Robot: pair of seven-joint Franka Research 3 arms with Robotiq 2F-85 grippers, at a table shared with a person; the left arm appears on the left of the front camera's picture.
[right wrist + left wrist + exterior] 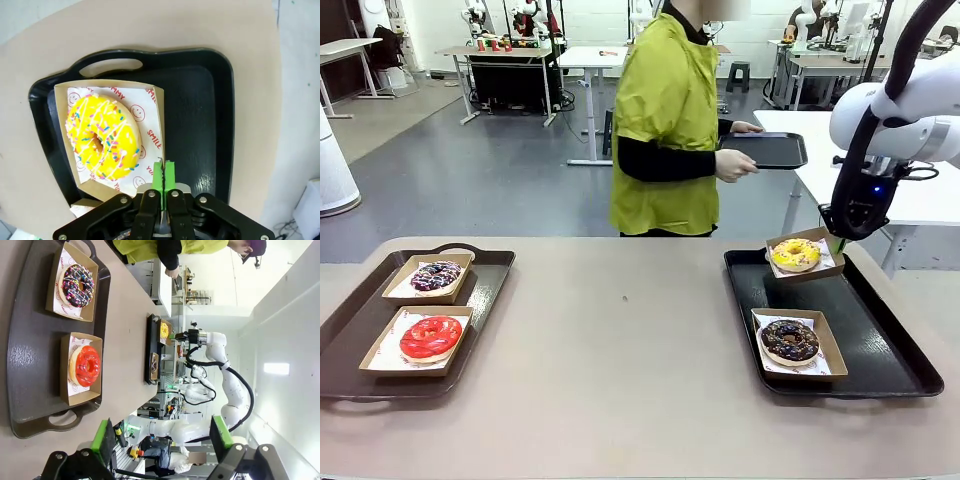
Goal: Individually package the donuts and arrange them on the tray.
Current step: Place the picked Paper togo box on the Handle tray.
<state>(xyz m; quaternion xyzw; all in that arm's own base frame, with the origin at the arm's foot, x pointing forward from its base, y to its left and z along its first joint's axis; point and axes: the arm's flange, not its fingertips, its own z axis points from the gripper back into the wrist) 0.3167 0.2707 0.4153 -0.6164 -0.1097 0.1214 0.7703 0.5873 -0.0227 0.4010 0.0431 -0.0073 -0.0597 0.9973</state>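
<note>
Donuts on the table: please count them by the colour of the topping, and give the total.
Glossy red glazed ring donut: 1
Dark ring donut with purple and white sprinkles: 1
Yellow iced ring donut with coloured sprinkles: 1
Chocolate ring donut with nut bits: 1
Total: 4

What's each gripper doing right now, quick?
Left gripper: open, holding nothing.
Right gripper: shut on the edge of the yellow donut's paper tray.
</note>
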